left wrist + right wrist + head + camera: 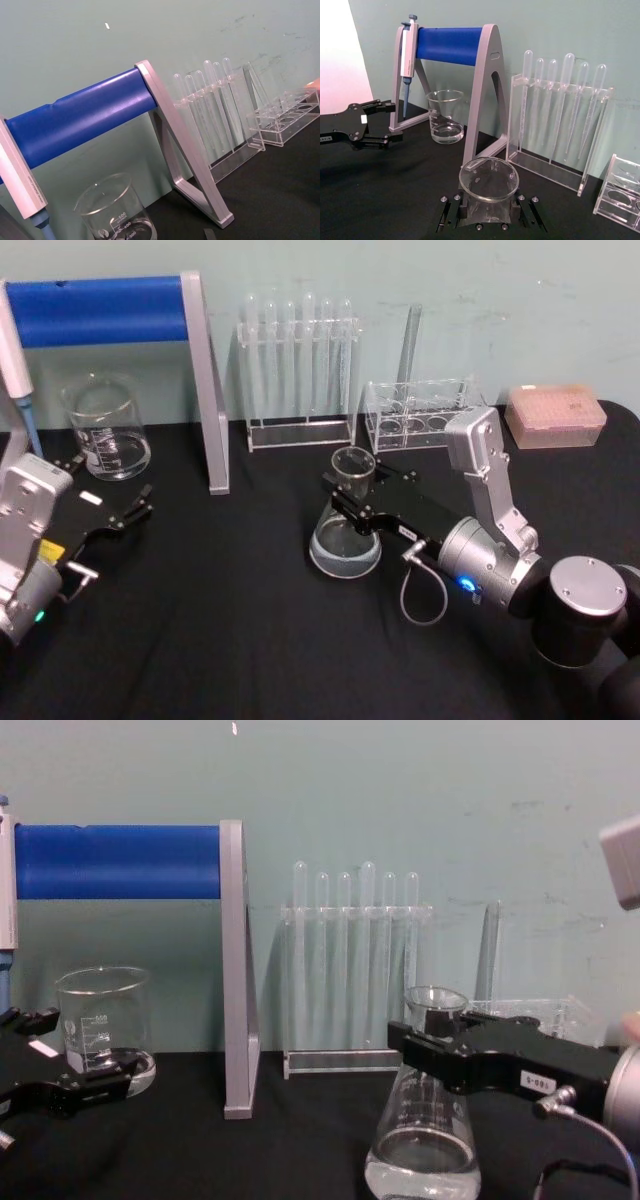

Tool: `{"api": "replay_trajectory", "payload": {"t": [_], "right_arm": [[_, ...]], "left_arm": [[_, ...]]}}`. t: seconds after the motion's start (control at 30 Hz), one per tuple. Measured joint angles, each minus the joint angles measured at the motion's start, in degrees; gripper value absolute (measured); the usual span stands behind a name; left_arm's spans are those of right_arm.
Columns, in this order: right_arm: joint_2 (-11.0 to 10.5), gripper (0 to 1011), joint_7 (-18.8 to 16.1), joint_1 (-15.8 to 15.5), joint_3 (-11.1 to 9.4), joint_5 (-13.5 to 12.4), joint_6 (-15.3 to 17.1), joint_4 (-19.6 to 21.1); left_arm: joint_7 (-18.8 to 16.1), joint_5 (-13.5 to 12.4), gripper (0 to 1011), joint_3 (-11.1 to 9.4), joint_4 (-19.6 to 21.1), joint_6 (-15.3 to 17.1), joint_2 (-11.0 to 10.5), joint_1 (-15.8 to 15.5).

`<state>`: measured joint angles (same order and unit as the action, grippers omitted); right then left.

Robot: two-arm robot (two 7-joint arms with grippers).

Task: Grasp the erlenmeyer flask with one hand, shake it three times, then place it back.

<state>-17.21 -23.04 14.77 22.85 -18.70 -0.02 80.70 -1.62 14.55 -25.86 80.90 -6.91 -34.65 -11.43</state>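
The right gripper (349,496) is reaching in from the robot's right, and its flat black jaws are closing on the narrow neck of the flask (345,535), one on each side just under the flared rim. In the chest view the gripper (428,1042) is clamping the neck while the flask (422,1145) is upright, its wide base down toward the table (230,630). I cannot tell whether the base is touching the surface. The flask is near the middle of the table, in front of the racks.

The table is showing a plain black top. Just behind the flask, a low clear rack (415,418) and a rack of tubes (298,370) are standing against the back edge, with a pink box (555,415) off to the right. Further left, a grey stand (207,390) with a blue bar is carrying a pipette (15,360), and a beaker (105,430) is sitting beneath it. The left gripper (112,484) is held in the air at the left, jaws spread wide and holding nothing, just beside the beaker.

A pale green wall (500,300), lightly scuffed, is closing off the scene behind.
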Motion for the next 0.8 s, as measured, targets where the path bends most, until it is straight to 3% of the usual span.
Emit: {"api": "replay_trajectory", "payload": {"t": [0.8], "right_arm": [[0.58,449,-0.54,-0.35,0.35,0.04,-1.03,-1.51]], "left_arm": [[0.00,0.00,1001,0.00,0.00,0.00,0.00,0.00]]}}
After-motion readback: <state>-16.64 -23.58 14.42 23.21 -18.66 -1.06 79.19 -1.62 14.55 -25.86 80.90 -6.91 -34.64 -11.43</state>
